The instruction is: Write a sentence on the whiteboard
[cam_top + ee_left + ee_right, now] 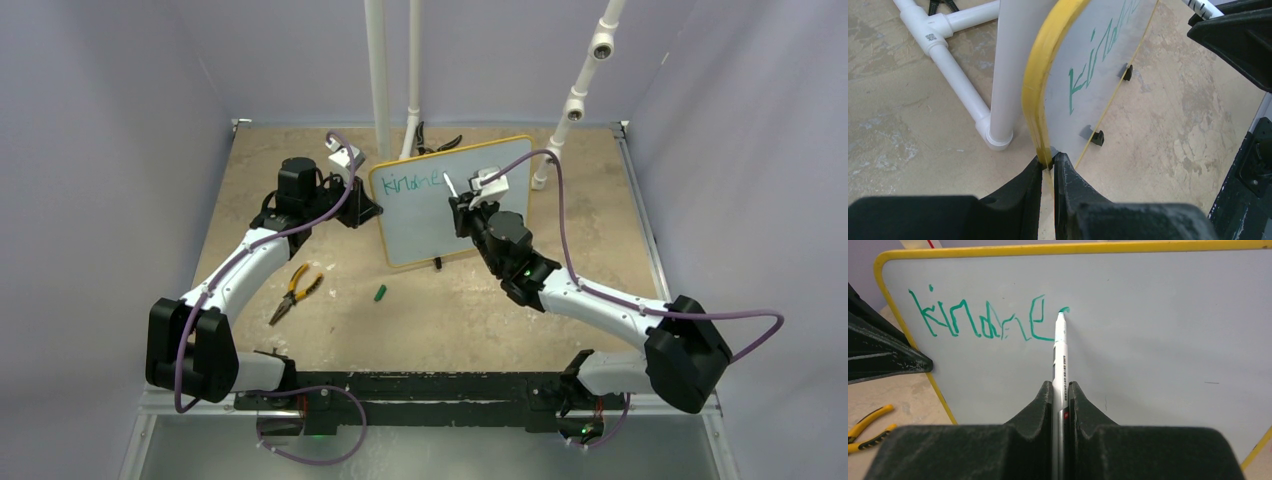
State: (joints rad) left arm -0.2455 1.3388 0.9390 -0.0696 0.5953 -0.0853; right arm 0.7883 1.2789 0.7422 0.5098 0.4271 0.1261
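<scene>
The whiteboard [430, 215], white with a yellow frame, stands tilted at the back centre of the table. Teal lettering [413, 184] reading "kindne" runs along its top left; it also shows in the right wrist view [983, 320] and the left wrist view [1088, 70]. My left gripper [1049, 161] is shut on the whiteboard's yellow left edge [1040, 90]. My right gripper [1060, 387] is shut on a white marker pen [1060, 347]. The pen's teal tip touches the board just right of the last letter, at the start of a new stroke.
Yellow-handled pliers [293, 291] and a small green marker cap [380, 293] lie on the table in front of the board. White PVC pipes [378, 80] stand behind it, with black pliers [438, 144] at their base. Purple walls close in both sides.
</scene>
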